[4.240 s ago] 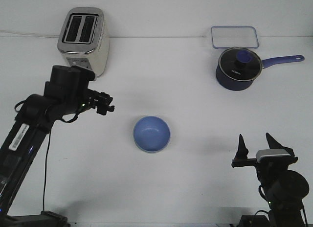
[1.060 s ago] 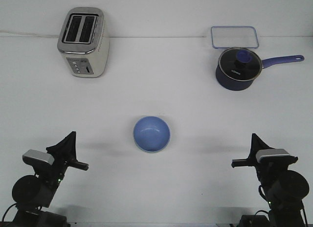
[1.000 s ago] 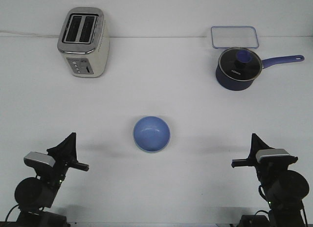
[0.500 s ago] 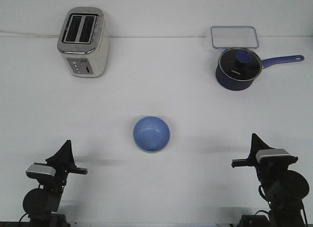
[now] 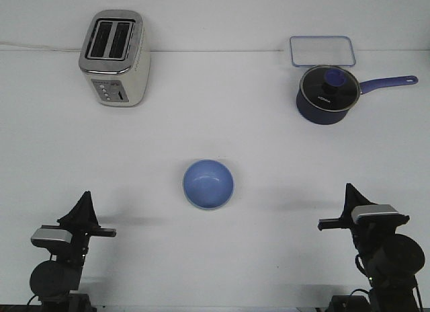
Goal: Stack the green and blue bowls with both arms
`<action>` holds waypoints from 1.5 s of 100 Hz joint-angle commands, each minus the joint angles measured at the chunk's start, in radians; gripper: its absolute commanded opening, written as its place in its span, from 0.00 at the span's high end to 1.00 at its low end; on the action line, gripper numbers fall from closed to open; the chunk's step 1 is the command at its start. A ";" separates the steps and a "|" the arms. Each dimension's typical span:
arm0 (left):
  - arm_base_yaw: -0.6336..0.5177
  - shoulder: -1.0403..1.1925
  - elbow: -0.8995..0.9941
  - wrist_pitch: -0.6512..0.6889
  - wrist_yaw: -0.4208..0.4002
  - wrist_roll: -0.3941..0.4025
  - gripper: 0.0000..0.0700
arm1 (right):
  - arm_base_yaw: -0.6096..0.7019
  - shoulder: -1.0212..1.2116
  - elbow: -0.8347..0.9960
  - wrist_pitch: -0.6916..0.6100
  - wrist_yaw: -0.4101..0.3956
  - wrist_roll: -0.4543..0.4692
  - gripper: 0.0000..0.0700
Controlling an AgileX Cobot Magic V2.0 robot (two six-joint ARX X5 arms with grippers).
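Observation:
The periwinkle blue bowl [image 5: 208,183] stands upright in the middle of the white table. No green shows along its near edge, but it seems to sit inside the green bowl [image 5: 207,207], which is hidden. My left gripper [image 5: 86,195] is at the front left corner, its fingers together in one point, empty and far from the bowls. My right gripper [image 5: 348,188] is at the front right corner, also shut and empty, well to the right of the bowls.
A silver toaster [image 5: 114,56] stands at the back left. A dark navy saucepan with a glass lid [image 5: 326,93] and a clear rectangular container [image 5: 322,51] stand at the back right.
My left arm has drawn back from near the toaster to the front left corner and sunk a little lower. My right gripper, open at first, has shut. The bowls have not moved.

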 commanded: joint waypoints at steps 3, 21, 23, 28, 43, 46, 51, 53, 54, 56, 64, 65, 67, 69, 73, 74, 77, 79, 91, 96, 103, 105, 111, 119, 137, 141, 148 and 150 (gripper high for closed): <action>0.002 -0.002 -0.019 0.010 -0.001 -0.002 0.99 | 0.001 -0.002 0.002 0.013 -0.002 0.003 1.00; 0.002 -0.001 -0.019 0.010 -0.001 -0.002 0.99 | 0.001 -0.002 0.002 0.013 -0.002 0.003 1.00; 0.002 -0.001 -0.019 0.010 -0.001 -0.002 0.99 | 0.001 -0.002 0.002 0.013 -0.002 0.003 1.00; 0.002 -0.001 -0.019 0.010 -0.001 -0.002 0.99 | 0.001 -0.002 0.002 0.013 -0.002 0.003 1.00; 0.002 -0.001 -0.019 0.010 -0.001 -0.002 0.99 | 0.001 -0.002 0.002 0.013 -0.001 0.003 1.00; 0.002 -0.001 -0.019 0.010 -0.001 -0.002 0.99 | 0.001 -0.002 0.002 0.013 -0.002 0.003 1.00; 0.002 -0.001 -0.019 0.010 -0.001 -0.002 0.99 | 0.001 -0.002 0.002 0.013 -0.002 0.003 1.00; 0.002 -0.001 -0.019 0.010 -0.001 -0.002 0.99 | 0.001 -0.002 0.002 0.013 -0.002 0.003 1.00; 0.002 -0.001 -0.019 0.010 -0.001 -0.002 0.99 | 0.001 -0.002 0.002 0.013 -0.001 0.003 1.00; 0.002 -0.001 -0.019 0.010 -0.001 -0.002 0.99 | 0.001 -0.002 0.002 0.013 -0.001 0.003 1.00; 0.002 -0.001 -0.019 0.010 -0.001 -0.002 0.99 | 0.001 -0.002 0.002 0.013 -0.001 0.003 1.00; 0.002 -0.001 -0.019 0.010 -0.001 -0.002 0.99 | 0.001 -0.002 0.002 0.013 -0.002 0.003 1.00; 0.002 -0.001 -0.019 0.010 -0.001 -0.002 0.99 | 0.001 -0.002 0.002 0.013 -0.001 0.003 1.00; 0.002 -0.001 -0.019 0.010 -0.001 -0.002 0.99 | 0.001 -0.002 0.002 0.013 -0.002 0.003 1.00; 0.002 -0.001 -0.019 0.010 -0.001 -0.002 0.99 | 0.001 -0.002 0.002 0.013 -0.002 0.003 1.00; 0.002 -0.001 -0.019 0.010 -0.001 -0.002 0.99 | 0.001 -0.002 0.002 0.013 -0.002 0.003 1.00; 0.002 -0.001 -0.019 0.010 -0.001 -0.002 0.99 | 0.001 -0.002 0.002 0.013 -0.002 0.003 1.00; 0.002 -0.001 -0.019 0.010 -0.001 -0.002 0.99 | 0.001 -0.002 0.002 0.013 -0.002 0.003 1.00; 0.002 -0.001 -0.019 0.010 -0.001 -0.002 0.99 | 0.001 -0.005 0.001 0.014 -0.001 0.003 1.00; 0.002 -0.001 -0.019 0.010 -0.001 -0.002 0.99 | 0.001 -0.014 0.001 0.014 -0.002 0.003 1.00; 0.002 -0.001 -0.019 0.010 -0.001 -0.002 0.99 | 0.001 -0.036 0.000 0.013 0.000 0.003 1.00; 0.002 -0.001 -0.019 0.010 -0.001 -0.002 0.99 | 0.001 -0.045 -0.001 0.014 0.002 0.003 1.00; 0.002 -0.001 -0.019 0.010 -0.001 -0.002 0.99 | 0.000 -0.072 -0.007 0.018 0.002 0.003 1.00; 0.002 -0.001 -0.019 0.010 -0.001 -0.002 0.99 | 0.000 -0.107 -0.026 0.018 0.000 0.003 1.00; 0.002 -0.001 -0.019 0.010 -0.001 -0.002 0.99 | 0.000 -0.197 -0.127 0.043 -0.001 0.003 1.00; 0.002 -0.001 -0.019 0.010 -0.001 -0.002 0.99 | 0.000 -0.218 -0.156 0.055 -0.001 0.003 1.00; 0.002 -0.001 -0.019 0.010 -0.001 -0.002 0.99 | 0.000 -0.254 -0.203 0.072 -0.001 0.003 1.00; 0.002 -0.001 -0.019 0.010 -0.001 -0.002 0.99 | 0.000 -0.265 -0.216 0.077 -0.001 0.003 1.00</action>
